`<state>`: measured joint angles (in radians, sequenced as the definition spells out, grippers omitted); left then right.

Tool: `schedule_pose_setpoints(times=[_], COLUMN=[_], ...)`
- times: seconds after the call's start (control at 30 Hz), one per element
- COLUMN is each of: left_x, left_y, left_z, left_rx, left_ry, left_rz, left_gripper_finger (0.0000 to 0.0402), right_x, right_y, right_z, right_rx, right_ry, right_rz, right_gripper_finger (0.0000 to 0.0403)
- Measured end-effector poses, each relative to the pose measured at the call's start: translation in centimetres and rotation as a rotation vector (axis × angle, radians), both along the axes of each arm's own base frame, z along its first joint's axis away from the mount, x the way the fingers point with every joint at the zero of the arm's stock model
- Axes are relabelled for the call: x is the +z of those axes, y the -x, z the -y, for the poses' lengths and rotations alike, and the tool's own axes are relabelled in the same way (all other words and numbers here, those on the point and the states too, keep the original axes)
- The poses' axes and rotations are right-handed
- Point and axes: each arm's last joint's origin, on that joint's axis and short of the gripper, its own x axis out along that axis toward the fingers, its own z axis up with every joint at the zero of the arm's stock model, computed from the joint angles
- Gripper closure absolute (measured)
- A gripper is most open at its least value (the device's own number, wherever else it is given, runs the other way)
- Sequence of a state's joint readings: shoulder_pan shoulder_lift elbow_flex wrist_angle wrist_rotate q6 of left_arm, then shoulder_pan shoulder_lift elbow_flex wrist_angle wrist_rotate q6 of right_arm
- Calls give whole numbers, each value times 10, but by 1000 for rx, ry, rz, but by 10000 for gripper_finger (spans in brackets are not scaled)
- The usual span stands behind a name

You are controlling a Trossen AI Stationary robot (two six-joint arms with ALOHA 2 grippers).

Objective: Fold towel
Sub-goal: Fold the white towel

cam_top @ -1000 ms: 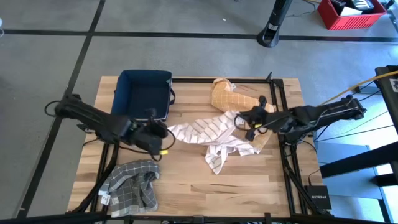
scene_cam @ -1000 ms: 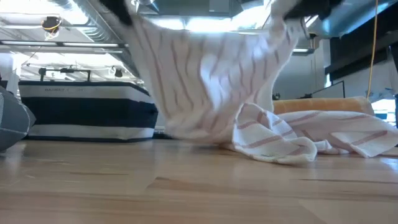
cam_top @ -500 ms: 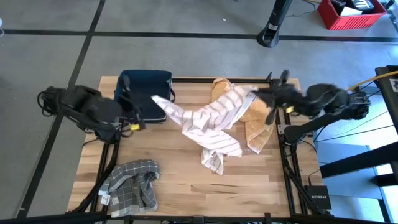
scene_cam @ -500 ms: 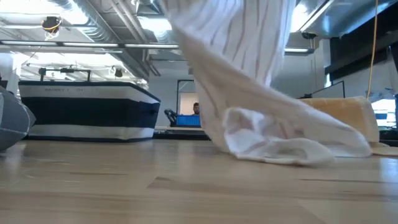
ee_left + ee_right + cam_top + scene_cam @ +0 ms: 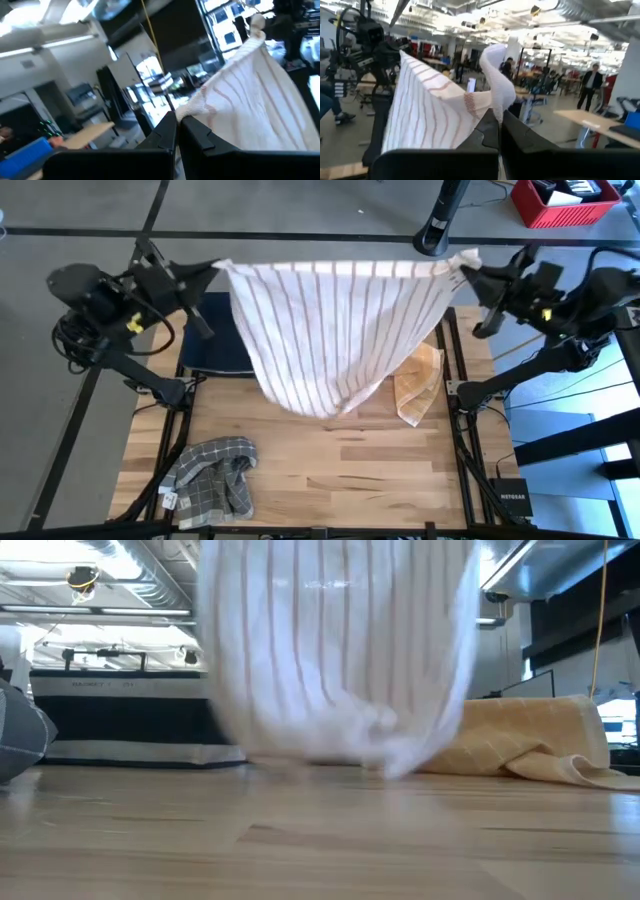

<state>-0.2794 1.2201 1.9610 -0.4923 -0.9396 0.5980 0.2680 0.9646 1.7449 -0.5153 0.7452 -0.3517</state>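
Overhead you've three cloths: one striped towel (image 5: 335, 330) stretched between the left gripper (image 5: 218, 268) and right gripper (image 5: 466, 264), both clamped on corners; one yellow towel (image 5: 418, 385); one grey checked cloth (image 5: 210, 475).

Floor's grey concrete (image 5: 300, 220) with dark tape lines (image 5: 130, 270) running across it. Light wood table (image 5: 320, 470), and there's a red crate (image 5: 560, 202) off in the far corner plus a black stand base (image 5: 437, 235) near it. Ceiling's all exposed pipes and ducts (image 5: 120, 570) with strip lights (image 5: 90, 610). Big open workshop behind, desks (image 5: 590, 122) and a few people (image 5: 592, 80) standing around.
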Motion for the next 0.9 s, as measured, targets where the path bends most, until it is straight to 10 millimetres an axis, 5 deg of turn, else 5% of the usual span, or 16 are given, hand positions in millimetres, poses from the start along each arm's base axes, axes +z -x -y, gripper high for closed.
schedule_pose_setpoints(times=[0.5, 0.7, 0.9], left_x=[16, 17, -4], left_y=[-5, -5, -14], left_z=[-14, -14, -1], left_rx=[108, 82, -56], left_ry=[-117, -114, -24], left_rz=[78, 92, -28], left_gripper_finger=[400, 400, 400], right_x=[32, 21, 6], right_y=[6, -1, -4], right_z=[2, 0, -2], right_rx=[-110, -68, 71], right_ry=[292, 180, -14], right_rz=[-95, -127, -155], right_gripper_finger=[400, 400, 400])
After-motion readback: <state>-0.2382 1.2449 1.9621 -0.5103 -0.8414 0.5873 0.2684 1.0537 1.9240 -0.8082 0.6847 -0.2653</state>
